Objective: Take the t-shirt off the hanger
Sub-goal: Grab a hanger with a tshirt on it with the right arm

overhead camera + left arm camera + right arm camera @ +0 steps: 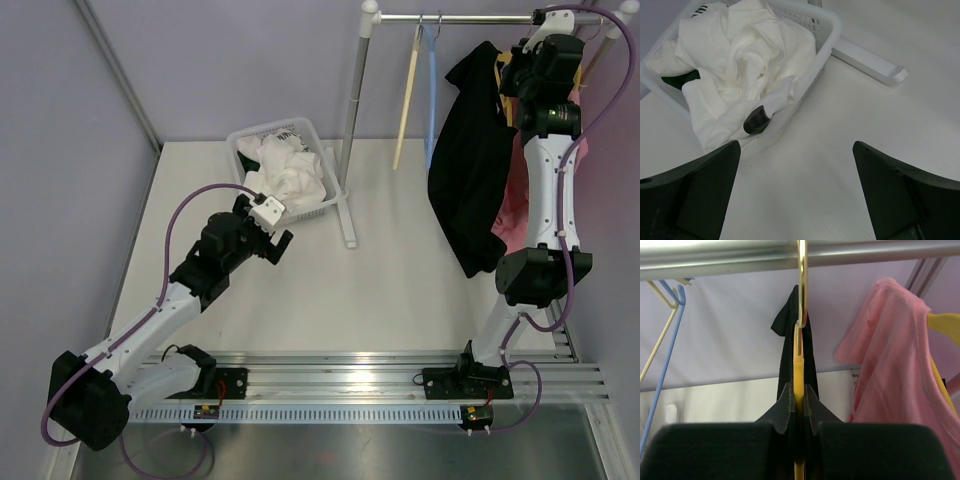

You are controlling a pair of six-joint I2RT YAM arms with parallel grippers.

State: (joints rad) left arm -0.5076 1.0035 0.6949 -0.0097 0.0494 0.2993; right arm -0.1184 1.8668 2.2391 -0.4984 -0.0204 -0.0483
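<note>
A black t-shirt hangs from a yellow hanger on the metal rail at the back right. My right gripper is raised to the rail and shut on the yellow hanger just below its hook; the black shirt drapes behind the fingers. In the top view the right gripper sits at the shirt's top. My left gripper is open and empty, well above the table beside the basket; in the left wrist view its fingers frame bare table.
A white basket of white clothes stands at the back left. A pink shirt hangs right of the black one on another yellow hanger. Empty cream and blue hangers hang on the rail. The rack's post stands beside the basket.
</note>
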